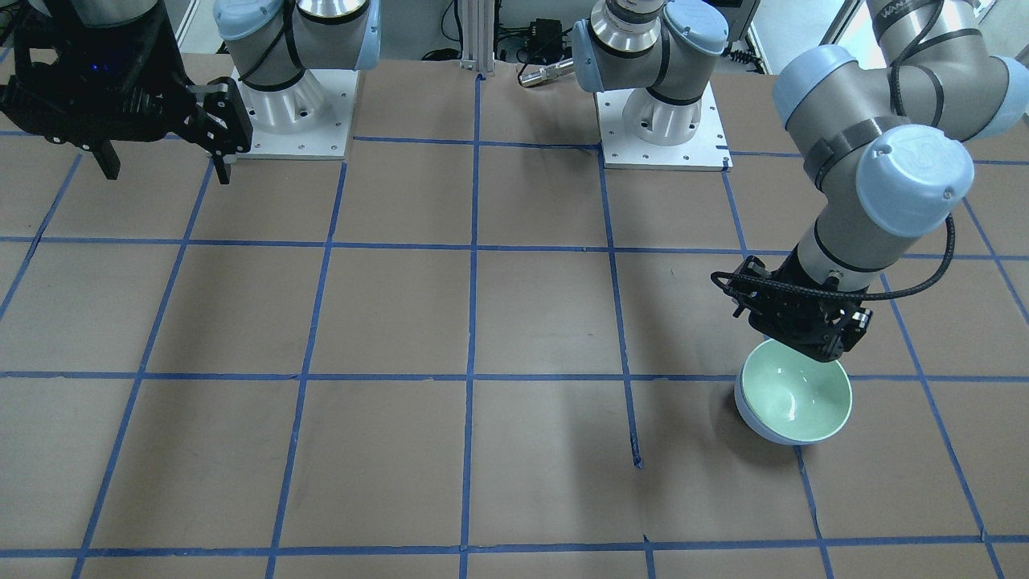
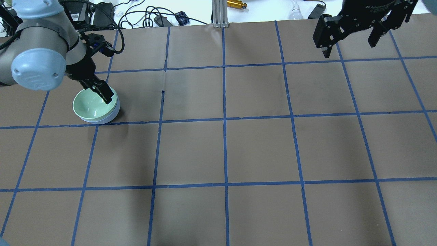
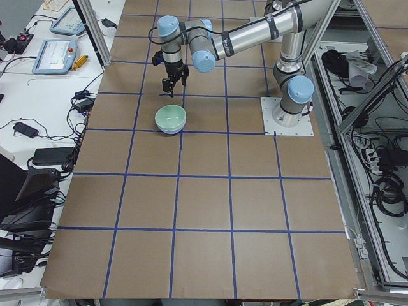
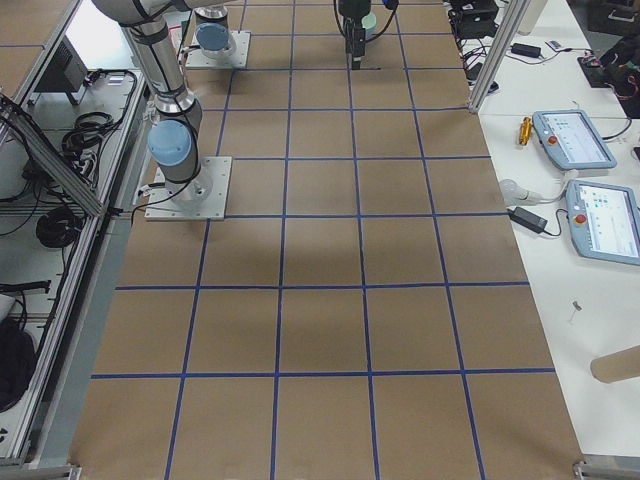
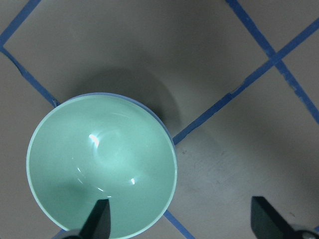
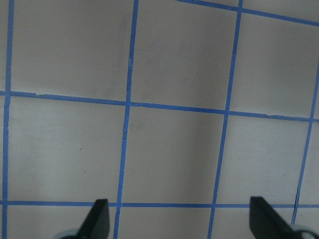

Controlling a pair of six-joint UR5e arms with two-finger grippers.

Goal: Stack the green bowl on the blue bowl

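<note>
The green bowl (image 1: 796, 394) sits nested inside the blue bowl (image 1: 752, 418) on the brown table. Both show in the overhead view, the green bowl (image 2: 92, 106) inside, the blue bowl (image 2: 106, 118) as an outer wall. My left gripper (image 1: 808, 346) is open and hovers well above the bowls' robot-side rim, holding nothing. In the left wrist view one fingertip (image 5: 99, 219) is over the green bowl (image 5: 99, 164) and the other is outside it. A thin edge of the blue bowl (image 5: 107, 93) shows there. My right gripper (image 2: 348, 46) is open, empty and raised far from the bowls.
The table is brown paper with a blue tape grid (image 2: 223, 119). The two arm bases (image 1: 663, 121) stand at the robot's side. Cables and small gear (image 2: 164, 17) lie beyond the far table edge.
</note>
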